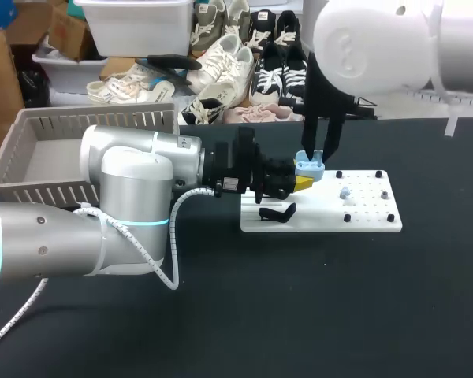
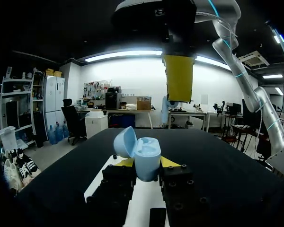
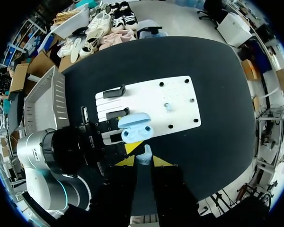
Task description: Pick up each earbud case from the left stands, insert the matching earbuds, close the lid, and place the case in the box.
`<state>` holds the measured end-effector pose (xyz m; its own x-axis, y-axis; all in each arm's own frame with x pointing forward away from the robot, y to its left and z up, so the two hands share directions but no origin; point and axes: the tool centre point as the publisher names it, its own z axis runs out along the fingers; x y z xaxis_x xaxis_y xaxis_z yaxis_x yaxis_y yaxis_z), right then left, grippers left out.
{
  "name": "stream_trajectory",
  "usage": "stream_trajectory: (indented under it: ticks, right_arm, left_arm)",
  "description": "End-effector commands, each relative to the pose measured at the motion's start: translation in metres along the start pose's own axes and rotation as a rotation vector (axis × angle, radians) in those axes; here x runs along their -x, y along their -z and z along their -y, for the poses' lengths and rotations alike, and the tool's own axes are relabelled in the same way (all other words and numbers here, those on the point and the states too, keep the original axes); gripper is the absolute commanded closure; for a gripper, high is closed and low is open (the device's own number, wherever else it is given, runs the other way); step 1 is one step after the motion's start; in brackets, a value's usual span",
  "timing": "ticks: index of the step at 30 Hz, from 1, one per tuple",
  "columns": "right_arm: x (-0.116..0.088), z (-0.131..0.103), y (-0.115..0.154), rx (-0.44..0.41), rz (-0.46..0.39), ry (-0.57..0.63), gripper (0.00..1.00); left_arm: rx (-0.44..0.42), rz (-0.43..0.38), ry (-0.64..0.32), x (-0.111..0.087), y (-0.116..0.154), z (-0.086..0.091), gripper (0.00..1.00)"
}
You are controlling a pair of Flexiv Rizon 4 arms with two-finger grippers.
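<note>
Clamps the pale blue earbud case (image 2: 144,156), lid swung open, between the left gripper's (image 2: 146,163) fingers, just over the white board (image 1: 370,216). Pinches a small pale earbud (image 3: 143,153) in the right gripper's (image 3: 143,161) fingers, directly above the case. Shows the grey box (image 1: 39,150) on the tabletop's (image 1: 299,315) left side, well apart.

The board (image 1: 363,224) lies on the table (image 1: 299,315) right of centre, the box (image 1: 31,157) at its 9 o'clock. The earbud case (image 1: 308,166) sits in the left gripper (image 1: 303,182) over the board's 12 o'clock edge, with a stand (image 1: 277,213) at the case's 7 o'clock, a loose earbud (image 1: 344,192) at its 4 o'clock, and the right gripper (image 1: 319,153) above, holding a second earbud (image 3: 143,154).
</note>
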<state>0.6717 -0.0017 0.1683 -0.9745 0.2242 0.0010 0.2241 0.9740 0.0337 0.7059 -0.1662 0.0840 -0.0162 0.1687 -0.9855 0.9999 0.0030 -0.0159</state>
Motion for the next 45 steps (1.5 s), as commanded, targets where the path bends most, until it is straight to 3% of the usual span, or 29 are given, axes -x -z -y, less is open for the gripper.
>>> stream_trajectory:
  ticks: [1,45]
  right_arm:
    - [-0.004,0.000,-0.001,0.002,0.005,-0.001,1.00]
    - [0.010,-0.003,-0.013,-0.005,-0.013,0.006,1.00]
  left_arm:
    - [0.004,0.001,-0.001,0.000,0.000,0.001,1.00]
    - [0.004,0.001,-0.001,0.000,0.000,0.001,1.00]
